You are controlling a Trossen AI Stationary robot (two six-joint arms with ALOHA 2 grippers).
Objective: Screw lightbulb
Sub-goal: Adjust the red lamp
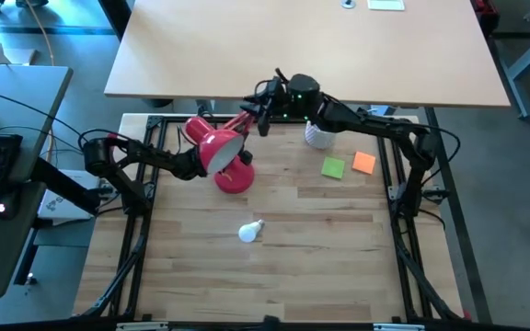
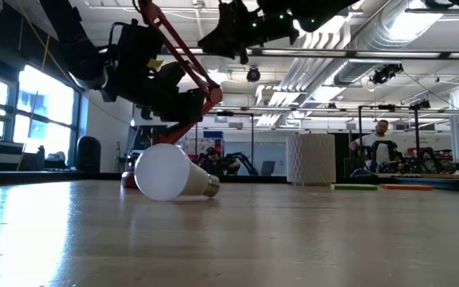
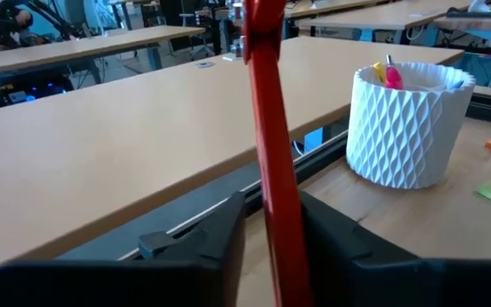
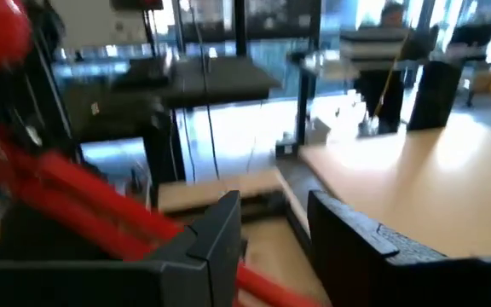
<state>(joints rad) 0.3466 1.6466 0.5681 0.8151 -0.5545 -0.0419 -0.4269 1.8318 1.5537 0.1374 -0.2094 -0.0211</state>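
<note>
The white lightbulb (image 1: 250, 230) lies on its side on the wooden table, also in the low view (image 2: 172, 172), with no gripper near it. The red desk lamp (image 1: 224, 156) stands on its round base (image 1: 236, 177) at the far middle. My left gripper (image 1: 197, 164) is beside the shade, part open around the lamp's red arm (image 3: 273, 170). My right gripper (image 1: 263, 114) is open, high by the lamp arm's upper part (image 4: 101, 213), which runs slanting past its fingers. I cannot tell whether it touches the arm. My left gripper has the lamp's red arm (image 3: 278, 223) between its two open fingers, one on each side of the bar. The fingers come level from the table's left and lie across the bar. The bar stands nearly upright between the fingers, and the lamp's base is on the table.
A white patterned pen cup (image 1: 318, 135) stands at the far right of the lamp. A green note (image 1: 333, 167) and an orange note (image 1: 363, 163) lie near it. Bare wood surrounds the bulb. A tan table (image 1: 302, 46) lies beyond the far edge.
</note>
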